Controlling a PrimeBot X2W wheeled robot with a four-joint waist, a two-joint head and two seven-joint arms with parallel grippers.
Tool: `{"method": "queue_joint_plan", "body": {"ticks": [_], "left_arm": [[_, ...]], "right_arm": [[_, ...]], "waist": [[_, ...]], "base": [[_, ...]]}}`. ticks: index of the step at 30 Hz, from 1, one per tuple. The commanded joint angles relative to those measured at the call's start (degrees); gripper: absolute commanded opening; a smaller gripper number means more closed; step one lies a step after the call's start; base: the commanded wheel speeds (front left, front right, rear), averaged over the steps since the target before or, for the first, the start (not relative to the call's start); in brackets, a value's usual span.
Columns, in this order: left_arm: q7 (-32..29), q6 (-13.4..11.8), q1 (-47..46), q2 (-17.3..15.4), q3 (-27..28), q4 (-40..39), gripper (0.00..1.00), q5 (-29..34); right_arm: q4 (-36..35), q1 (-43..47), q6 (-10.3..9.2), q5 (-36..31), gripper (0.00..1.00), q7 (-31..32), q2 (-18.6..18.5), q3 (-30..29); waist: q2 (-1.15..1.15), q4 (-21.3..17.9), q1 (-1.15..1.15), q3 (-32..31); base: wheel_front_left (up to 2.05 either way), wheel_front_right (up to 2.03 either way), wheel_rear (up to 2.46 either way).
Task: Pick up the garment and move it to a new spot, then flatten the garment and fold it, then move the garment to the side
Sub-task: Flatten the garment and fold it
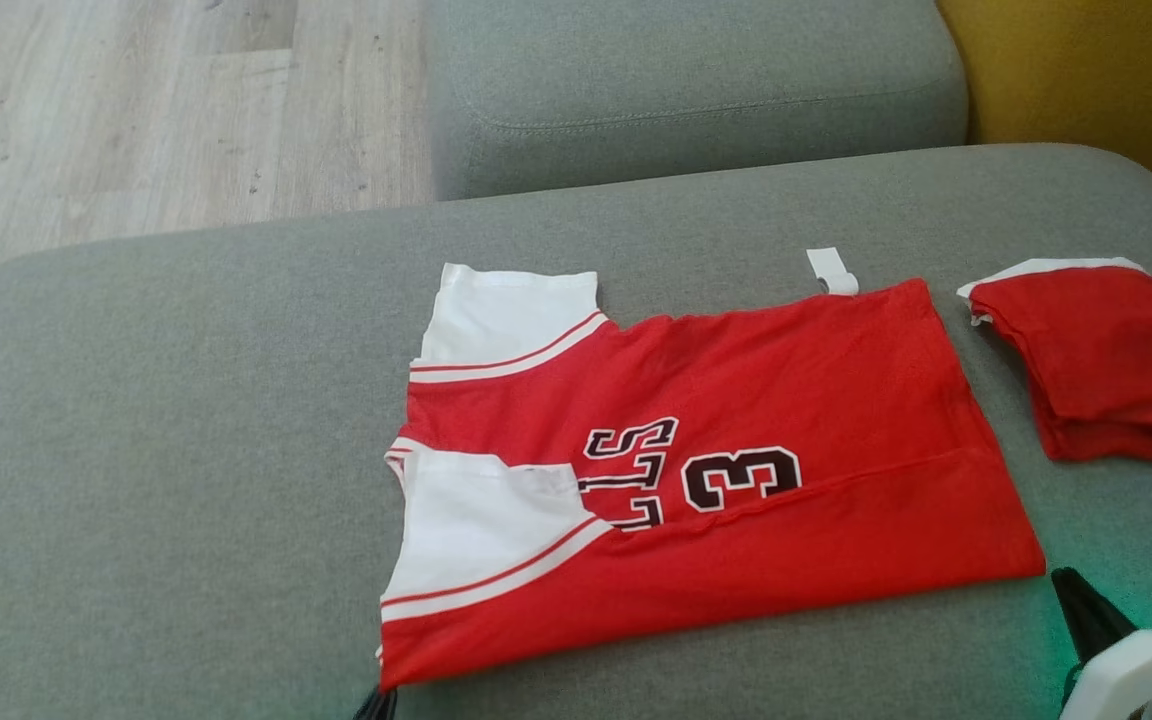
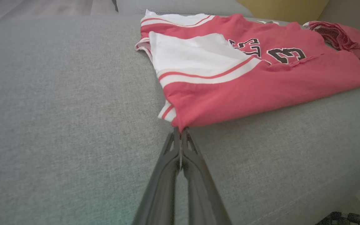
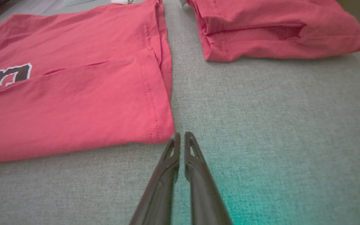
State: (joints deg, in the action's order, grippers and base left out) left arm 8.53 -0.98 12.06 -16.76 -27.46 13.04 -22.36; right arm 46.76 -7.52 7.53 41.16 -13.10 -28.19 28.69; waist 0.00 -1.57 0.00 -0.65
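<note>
1. The red and white jersey, a 3 on its chest, lies flat with its near edge folded over; the grey cushion is under it
2. Left gripper: fingers pressed together, tips touching the jersey's near sleeve-end corner; whether cloth is pinched I cannot tell
3. Right gripper: fingers closed, holding nothing, just beside the jersey's near hem corner
4. A folded red garment lies near the jersey's hem side, apart from it

The jersey is soft matt cloth; the sofa coarse grey weave; the far floor pale wood.
</note>
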Motion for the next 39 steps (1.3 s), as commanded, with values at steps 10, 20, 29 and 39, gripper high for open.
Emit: {"method": "queue_joint_plan", "body": {"ticks": [10, 20, 29, 39], "left_arm": [[-2.2, -0.8, -5.1, 0.7, 2.0, -0.1, 1.00, -1.3], [-6.3, -2.4, -16.6, -4.8, 6.7, -8.3, 1.00, 0.3], [-22.1, 5.5, -45.3, -6.4, 4.5, -1.3, 1.00, -0.8], [-42.4, 8.3, -68.5, -6.7, -1.2, 21.0, 1.00, -6.0]], "right_arm": [[-3.4, -0.1, -0.04, -4.0, 1.00, -0.1, -1.0, -5.6], [-11.5, -1.7, -0.04, -11.9, 1.00, -1.2, 2.3, -13.3], [-16.7, -6.0, -0.04, -15.8, 1.00, 0.7, 3.9, -14.9], [-18.4, -11.4, -0.04, -16.4, 1.00, 0.8, 4.6, -12.9]], "waist": [[0.00, -1.0, 0.00, 0.3], [0.00, -4.7, 0.00, 5.0], [0.00, -8.0, 0.00, 14.2], [0.00, -11.8, 0.00, 22.0]], "base": [[0.00, 0.00, 0.00], [0.00, 0.00, 0.00], [0.00, 0.00, 0.00], [0.00, 0.00, 0.00]]}}
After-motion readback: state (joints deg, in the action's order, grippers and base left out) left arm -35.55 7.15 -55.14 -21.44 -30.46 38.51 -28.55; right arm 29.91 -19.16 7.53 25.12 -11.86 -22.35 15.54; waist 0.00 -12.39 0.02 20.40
